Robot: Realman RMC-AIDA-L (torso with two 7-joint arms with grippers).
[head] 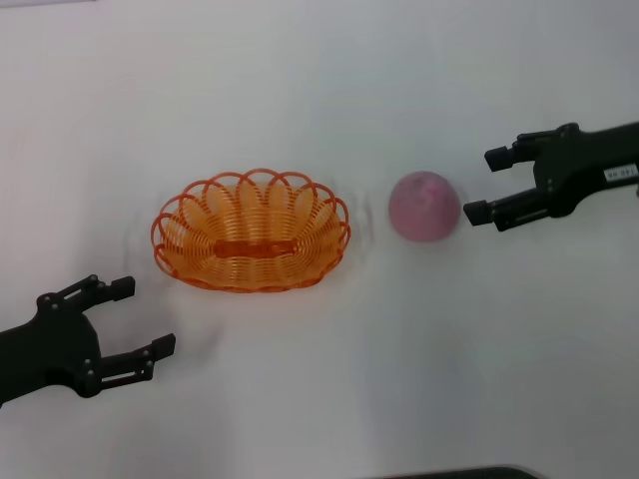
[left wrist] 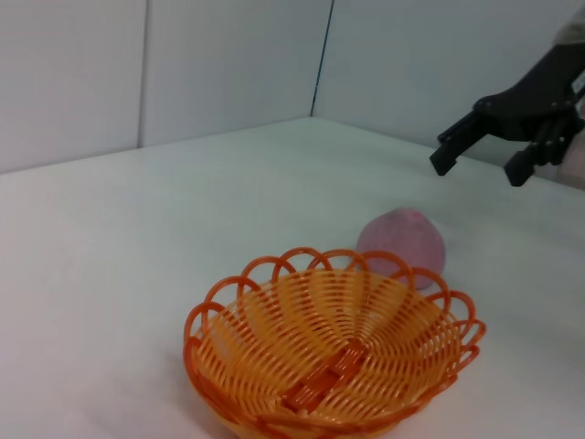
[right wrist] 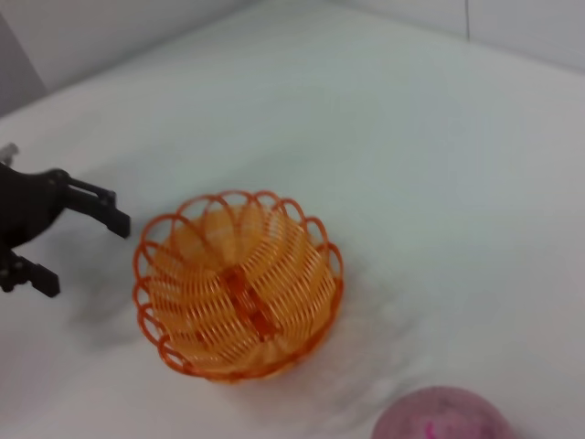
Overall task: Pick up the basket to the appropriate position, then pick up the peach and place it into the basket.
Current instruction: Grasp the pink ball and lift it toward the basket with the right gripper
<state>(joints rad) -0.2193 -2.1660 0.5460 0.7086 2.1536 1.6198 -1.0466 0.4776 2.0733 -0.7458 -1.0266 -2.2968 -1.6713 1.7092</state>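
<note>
Nearest the robot, the black left gripper (head: pixel 143 317) hovered low over the white table (head: pixel 329 389), its fingers spread wide and holding nothing, just beside the near-left end of the oval orange wire-coil basket (head: pixel 252 231). That basket sat upright on the table with nothing inside, its flat orange strip running along the bottom. To its right, near but apart, lay the round, mottled pink peach (head: pixel 424 206). Farther right, the black right gripper (head: pixel 481 185) stood just beside the peach, jaws parted, gripping nothing.
</note>
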